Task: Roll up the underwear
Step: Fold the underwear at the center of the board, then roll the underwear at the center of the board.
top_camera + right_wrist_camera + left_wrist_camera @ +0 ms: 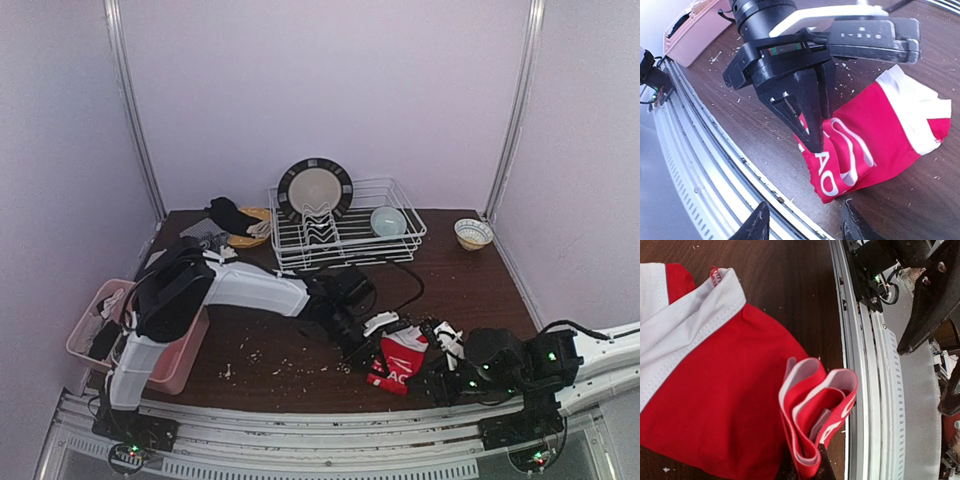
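Observation:
The red underwear (402, 358) with a white-lettered red waistband lies near the table's front edge, just right of centre. In the left wrist view its red body (715, 390) spreads flat, and a folded loop of the lettered band stands up from it. My left gripper (806, 465) is shut on the base of that loop. The right wrist view shows the left gripper (812, 142) pinching the near corner of the underwear (880, 130). My right gripper (805, 227) hovers open just in front of the cloth, with nothing between its fingers. Other dark cloth pieces (230, 213) lie at the back left.
A pink tray (100, 335) sits at the left edge, beside the left arm's base. A white wire dish rack (345, 240) with a plate (315, 188) and a bowl (388, 220) stands at the back. A small bowl (472, 233) is at the back right. Crumbs litter the table.

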{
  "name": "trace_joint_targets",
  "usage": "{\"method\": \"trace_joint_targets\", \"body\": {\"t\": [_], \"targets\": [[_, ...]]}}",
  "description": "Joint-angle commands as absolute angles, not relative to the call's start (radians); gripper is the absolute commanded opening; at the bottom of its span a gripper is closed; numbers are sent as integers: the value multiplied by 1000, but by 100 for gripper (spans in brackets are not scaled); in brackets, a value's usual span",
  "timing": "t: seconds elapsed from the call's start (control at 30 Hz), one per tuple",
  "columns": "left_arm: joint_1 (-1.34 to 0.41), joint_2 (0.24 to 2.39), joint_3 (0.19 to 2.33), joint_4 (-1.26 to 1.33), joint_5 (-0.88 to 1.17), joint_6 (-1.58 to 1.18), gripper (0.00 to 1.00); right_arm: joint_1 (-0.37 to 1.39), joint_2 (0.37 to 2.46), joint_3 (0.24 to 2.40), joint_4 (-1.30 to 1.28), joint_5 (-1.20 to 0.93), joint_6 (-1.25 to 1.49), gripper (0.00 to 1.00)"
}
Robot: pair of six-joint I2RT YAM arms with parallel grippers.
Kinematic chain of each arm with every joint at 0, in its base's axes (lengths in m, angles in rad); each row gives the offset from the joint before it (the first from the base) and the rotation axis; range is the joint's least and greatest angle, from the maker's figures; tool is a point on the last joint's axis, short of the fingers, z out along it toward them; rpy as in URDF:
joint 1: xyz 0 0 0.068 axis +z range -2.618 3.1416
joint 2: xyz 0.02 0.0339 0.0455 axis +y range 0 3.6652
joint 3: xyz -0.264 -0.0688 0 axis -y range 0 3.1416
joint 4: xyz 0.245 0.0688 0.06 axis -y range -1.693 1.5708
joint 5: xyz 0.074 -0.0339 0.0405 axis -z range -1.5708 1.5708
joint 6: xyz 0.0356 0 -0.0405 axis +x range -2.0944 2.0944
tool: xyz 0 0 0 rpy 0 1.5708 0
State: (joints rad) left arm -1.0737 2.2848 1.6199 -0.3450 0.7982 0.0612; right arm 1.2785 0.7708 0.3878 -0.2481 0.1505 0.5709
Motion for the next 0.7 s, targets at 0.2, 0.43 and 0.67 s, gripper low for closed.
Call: {"method": "trace_joint_targets", "body": {"t": [0.2,0.43,0.67], "targets": [[-1052,2437,1901,-650,911,-47,0,1295,932,454,-270,279,453,47],[-1018,2486,1931,-646,931,-138,0,1273,1082,519,-284,324,462,36],[-1009,2516,1960,-640,931,-176,0,1202,1171,512,-252,282,485,27]]}}
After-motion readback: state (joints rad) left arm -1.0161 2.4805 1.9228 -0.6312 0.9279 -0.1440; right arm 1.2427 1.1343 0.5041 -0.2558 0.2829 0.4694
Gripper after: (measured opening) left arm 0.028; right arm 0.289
